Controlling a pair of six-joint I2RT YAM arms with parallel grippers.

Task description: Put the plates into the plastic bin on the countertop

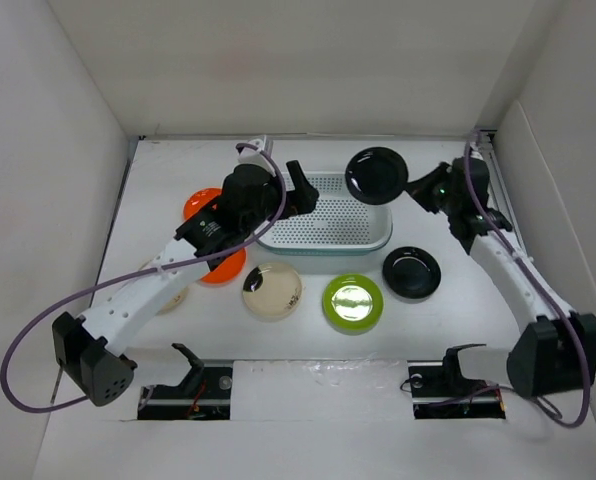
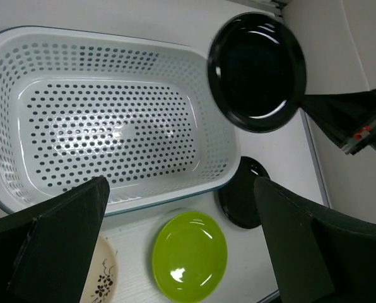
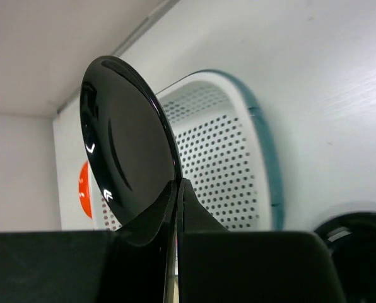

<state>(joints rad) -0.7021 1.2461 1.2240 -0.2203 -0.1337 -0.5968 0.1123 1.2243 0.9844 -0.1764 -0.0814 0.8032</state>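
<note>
Plates (image 1: 353,302) lie on the bench (image 1: 458,325) beside the bin (image 1: 323,245), one black plate (image 1: 377,175) pinched by its rim in the right pincer (image 1: 410,188) above the bin's corner, seemingly for dropping in; the left pincer (image 1: 299,192) hangs spread.

White countertop (image 1: 448,320), perforated bin (image 1: 328,240), green plate (image 1: 353,303), black plate (image 1: 412,272), tan plate (image 1: 272,290)
</note>
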